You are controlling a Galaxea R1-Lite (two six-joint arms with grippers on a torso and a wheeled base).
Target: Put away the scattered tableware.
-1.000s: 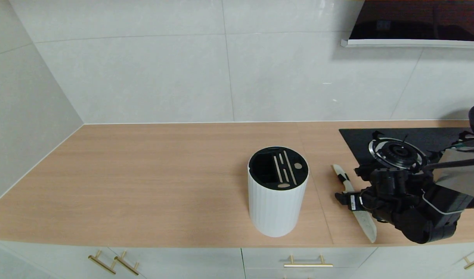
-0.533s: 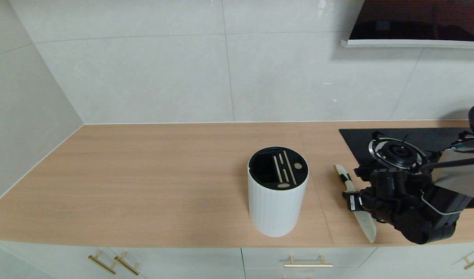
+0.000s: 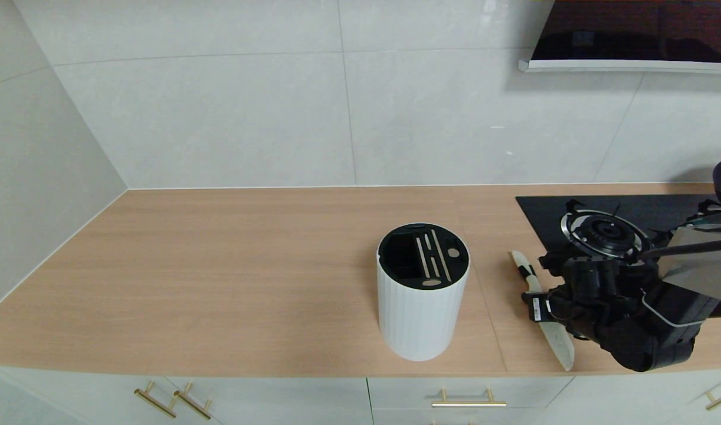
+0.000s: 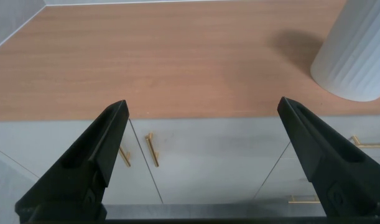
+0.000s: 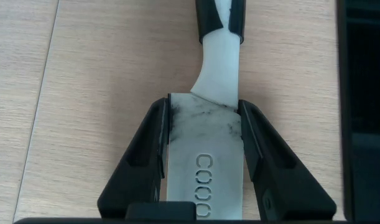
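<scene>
Left gripper (image 4: 202, 107): empty, fingers spread wide; it hangs off the counter's front edge, above the cabinet handles (image 4: 152, 149), with the holder (image 4: 354, 56) off to one side.

Counter (image 3: 248, 265): bare wood to the left of the holder.

Holder (image 3: 422, 307): white ribbed cylinder standing upright mid-counter. Its black top has narrow slots and one larger opening, all unfilled.

Knife (image 3: 527, 276): lies flat on the counter just right of the holder, apart from it. The handle points toward the wall and the pale blade toward the front edge.

Right gripper (image 3: 543, 307): low over the knife. In the wrist view its two fingers (image 5: 153, 146) press against both edges of the blade (image 5: 207, 143) near the handle, so it is clamped on the knife.

Stove (image 3: 602, 230): black hob with a burner, just behind the right arm.

Change: over the last second the finger on the holder's side came in from beside the blade to meet it. The handle end slid a little to the right. The knife has not risen off the wood.

Meaning: the grasp looks made, so the pick-up is likely the step in hand. Lifting, turning the blade downward and lining it up with a slot all remain. A pinch across a flat blade may let it swivel, so the lift should be slow.
</scene>
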